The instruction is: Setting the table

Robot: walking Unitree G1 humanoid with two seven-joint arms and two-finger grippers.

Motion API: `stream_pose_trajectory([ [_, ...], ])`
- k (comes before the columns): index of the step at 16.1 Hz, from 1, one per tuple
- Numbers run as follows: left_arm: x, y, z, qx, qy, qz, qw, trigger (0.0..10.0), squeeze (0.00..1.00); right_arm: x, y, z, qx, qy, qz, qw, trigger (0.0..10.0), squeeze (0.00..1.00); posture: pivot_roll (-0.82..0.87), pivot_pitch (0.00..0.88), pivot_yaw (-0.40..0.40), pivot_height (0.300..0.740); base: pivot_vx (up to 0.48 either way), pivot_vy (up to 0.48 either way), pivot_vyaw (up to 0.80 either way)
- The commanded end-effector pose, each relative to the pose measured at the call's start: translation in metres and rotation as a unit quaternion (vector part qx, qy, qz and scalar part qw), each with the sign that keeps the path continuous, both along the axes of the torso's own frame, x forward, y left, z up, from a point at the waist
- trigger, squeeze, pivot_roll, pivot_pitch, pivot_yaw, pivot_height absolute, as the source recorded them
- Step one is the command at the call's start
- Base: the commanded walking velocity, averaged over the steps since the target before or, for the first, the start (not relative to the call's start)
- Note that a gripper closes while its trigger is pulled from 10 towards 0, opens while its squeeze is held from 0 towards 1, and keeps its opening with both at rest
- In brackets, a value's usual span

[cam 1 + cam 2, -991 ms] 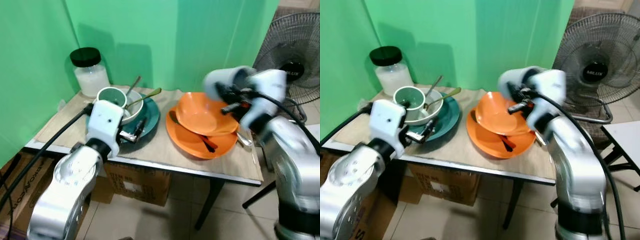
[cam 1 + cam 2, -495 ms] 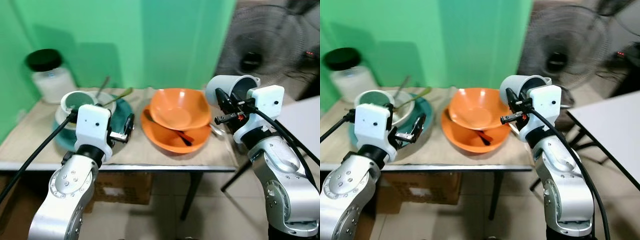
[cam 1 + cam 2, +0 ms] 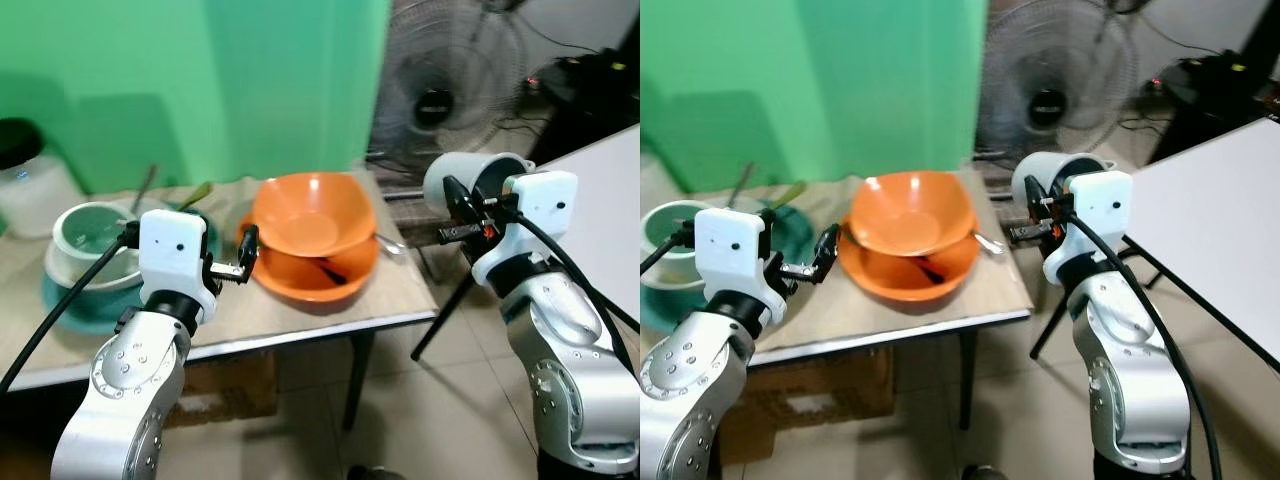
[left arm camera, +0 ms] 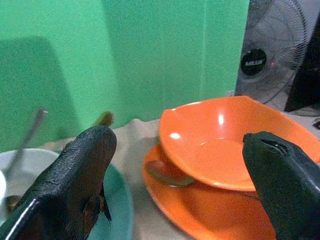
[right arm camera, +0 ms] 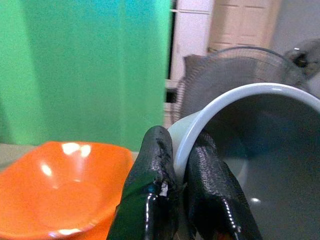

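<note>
Camera swung right; right gripper (image 5: pixel 177 197) pinches grey cup (image 3: pixel 470 180) rim; left gripper (image 4: pixel 175 175) wide open, empty.

I can see white lettering on the black hub of the fan (image 4: pixel 258 61) behind my surface, but it's too blurred to read.

Silver arms (image 3: pixel 128 380) (black cables (image 3: pixel 60 305))
</note>
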State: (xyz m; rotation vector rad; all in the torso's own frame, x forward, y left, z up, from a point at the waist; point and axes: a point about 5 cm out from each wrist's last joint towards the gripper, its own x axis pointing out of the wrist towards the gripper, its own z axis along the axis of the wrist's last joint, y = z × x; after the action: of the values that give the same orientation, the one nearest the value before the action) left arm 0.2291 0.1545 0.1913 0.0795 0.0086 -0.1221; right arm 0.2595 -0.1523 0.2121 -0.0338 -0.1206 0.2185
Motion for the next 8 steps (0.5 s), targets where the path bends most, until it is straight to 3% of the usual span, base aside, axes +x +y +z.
stream_pose_trajectory([
  [1, -0.0008, 0.0007, 0.0023, -0.009, -0.003, 0.001, 1.000, 10.0, 0.00, -0.0020, -0.0048, -0.0002, -0.006, 0.002, -0.009, 1.000, 10.0, 0.00, -0.03, 0.000, -0.002, 0.740, 0.000, 0.000, -0.77],
  [4, -0.0005, 0.0026, 0.0024, -0.006, -0.002, 0.009, 1.000, 10.0, 0.00, 0.0009, -0.0085, -0.0029, -0.020, 0.013, -0.014, 1.000, 10.0, 0.00, -0.02, 0.000, -0.012, 0.740, 0.000, 0.000, -0.77],
  [8, -0.0013, 0.0013, 0.0068, 0.048, -0.028, 0.010, 0.998, 10.0, 0.00, 0.0031, -0.0103, -0.0065, -0.012, 0.028, -0.028, 0.999, 10.0, 0.00, -0.02, 0.000, -0.014, 0.740, 0.000, 0.000, -0.77],
])
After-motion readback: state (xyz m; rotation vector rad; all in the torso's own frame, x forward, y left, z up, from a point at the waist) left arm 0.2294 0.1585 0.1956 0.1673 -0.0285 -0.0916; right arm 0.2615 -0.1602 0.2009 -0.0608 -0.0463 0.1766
